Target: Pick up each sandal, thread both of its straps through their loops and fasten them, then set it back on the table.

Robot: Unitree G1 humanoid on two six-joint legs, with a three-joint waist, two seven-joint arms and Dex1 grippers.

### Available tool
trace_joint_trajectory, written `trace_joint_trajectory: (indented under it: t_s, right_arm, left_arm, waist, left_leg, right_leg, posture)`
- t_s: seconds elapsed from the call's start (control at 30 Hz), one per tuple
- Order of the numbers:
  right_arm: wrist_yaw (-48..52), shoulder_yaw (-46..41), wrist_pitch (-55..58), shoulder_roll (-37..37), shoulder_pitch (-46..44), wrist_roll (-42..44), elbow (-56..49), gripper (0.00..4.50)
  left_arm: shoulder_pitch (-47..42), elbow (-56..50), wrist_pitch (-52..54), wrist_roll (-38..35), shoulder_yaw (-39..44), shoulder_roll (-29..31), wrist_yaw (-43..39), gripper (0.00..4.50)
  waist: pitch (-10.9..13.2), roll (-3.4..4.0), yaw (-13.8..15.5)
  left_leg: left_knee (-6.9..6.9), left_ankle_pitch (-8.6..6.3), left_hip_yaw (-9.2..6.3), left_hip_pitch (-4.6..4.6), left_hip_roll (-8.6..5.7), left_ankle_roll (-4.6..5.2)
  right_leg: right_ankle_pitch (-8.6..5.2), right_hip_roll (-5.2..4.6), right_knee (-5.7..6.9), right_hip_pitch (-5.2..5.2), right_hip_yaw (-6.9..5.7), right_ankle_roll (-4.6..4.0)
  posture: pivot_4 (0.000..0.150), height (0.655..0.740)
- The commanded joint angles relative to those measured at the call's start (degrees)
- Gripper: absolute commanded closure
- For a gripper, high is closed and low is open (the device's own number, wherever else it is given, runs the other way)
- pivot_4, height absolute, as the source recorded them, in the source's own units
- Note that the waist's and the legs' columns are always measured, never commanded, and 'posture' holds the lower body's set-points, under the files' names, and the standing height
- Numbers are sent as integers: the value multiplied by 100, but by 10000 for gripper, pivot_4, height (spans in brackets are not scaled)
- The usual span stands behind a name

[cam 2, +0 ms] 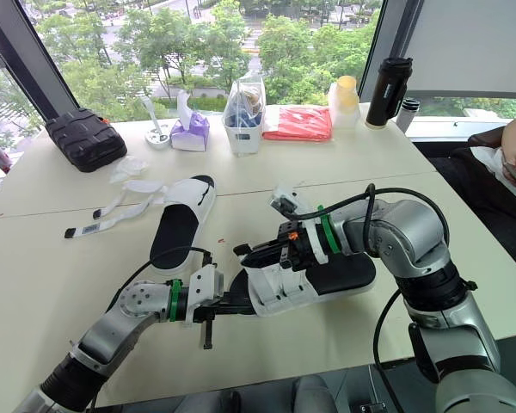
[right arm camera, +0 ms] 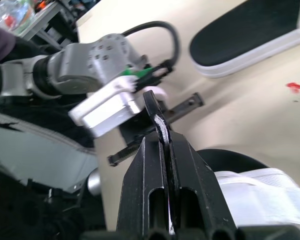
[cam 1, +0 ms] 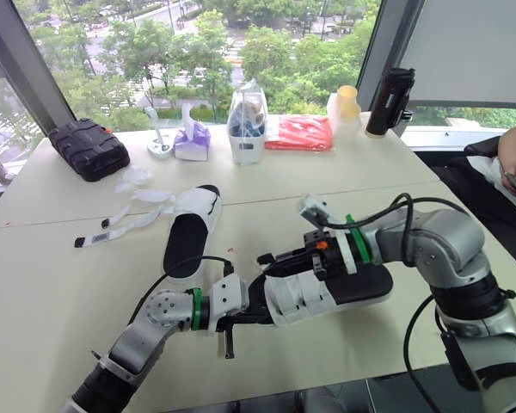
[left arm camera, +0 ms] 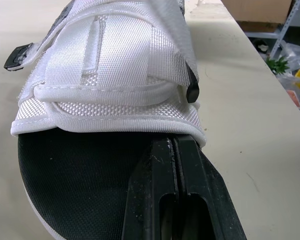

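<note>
Two hands (cam 1: pixel 260 303) (cam 1: pixel 271 257), seemingly closed, at sandal (cam 1: pixel 365 288)

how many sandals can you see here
2. The near sandal, straps across it, is front centre; the far sandal, straps spread loose, lies behind it toward the robot's left. No others apparent.

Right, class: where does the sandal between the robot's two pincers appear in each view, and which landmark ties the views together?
Left eye view: held sandal, centre-low, between both pincers.
Right eye view: sandal centre-low, nearer the middle.
Left wrist view: its white straps and black insole, beyond the left pincer.
Right wrist view: its white upper, beside the right pincer, shut on a strap.
Shared landmark: the left pincer at the sandal's strapped end.
</note>
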Motion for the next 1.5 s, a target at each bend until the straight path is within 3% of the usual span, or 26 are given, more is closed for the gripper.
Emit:
trace_joint_trajectory:
  t_s: [0.03,0.5,0.77,0.87,0.93,1.17,1.3,1.43,1.5]
  right_arm:
    - [67,-74,-658,-8,-130,-243,333,44471]
    - [641,849,-2116,135,-408,-1506,2447,44471]
    - [701,1173,-2718,40,-227,-2076,2734,44471]
    - [571,1123,-2830,137,-284,-2174,2807,35359]
    - [430,1207,-3051,219,-347,-2443,2942,25167]
    - [181,1525,-4024,538,-520,-3475,3834,25167]
    - [-77,1220,-4445,872,-867,-3685,4490,25167]
    - [-28,661,-4562,749,-1173,-3528,4430,25167]
    - [36,338,-4788,313,-1009,-3544,3782,25167]
  left_arm:
    - [137,277,259,338,-360,171,-149,45000]
    - [229,192,245,411,-393,202,-116,45000]
    - [303,118,248,423,-382,200,-36,45000]
    - [322,106,243,420,-381,203,-20,45000]
    - [322,113,233,421,-382,201,-21,45000]
    - [320,128,232,428,-369,179,-24,45000]
    - [320,147,246,424,-358,160,2,45000]
    - [316,188,242,421,-346,149,7,45000]
    - [301,241,211,419,-322,152,-8,45000]
  waist:
    - [0,0,-6]
    - [0,0,-113]
    - [-6,0,-114]
    - [-7,0,-110]
    - [-8,2,-111]
    - [-12,10,-115]
    - [-12,10,-123]
    - [-8,16,-112]
    - [-8,16,-94]
  left_leg:
    - [0,0,1,0,0,0]
    - [0,1,0,9,2,-1]
    - [2,4,-2,19,2,-7]
    - [2,7,-2,20,2,-11]
    - [2,7,-3,17,2,-12]
    - [-2,12,-1,9,-4,-21]
    - [-2,9,-1,15,-4,-15]
    - [-2,11,-4,9,-4,-17]
    - [-2,13,-3,7,-5,-21]
  right_leg:
    - [0,0,0,0,0,0]
    - [0,3,2,8,2,0]
    - [2,3,5,17,3,-2]
    - [4,3,5,18,3,-5]
    - [4,3,5,15,2,-5]
    - [4,2,3,7,4,-6]
    - [4,2,6,10,5,-6]
    - [5,3,8,5,5,-7]
    - [5,3,5,4,5,-7]
  posture:
    - [1500,7400]
    - [1500,7400]
    - [1500,7400]
    - [1500,7400]
    - [1500,7400]
    - [1500,7400]
    - [1500,7400]
    - [1500,7400]
    - [1500,7400]
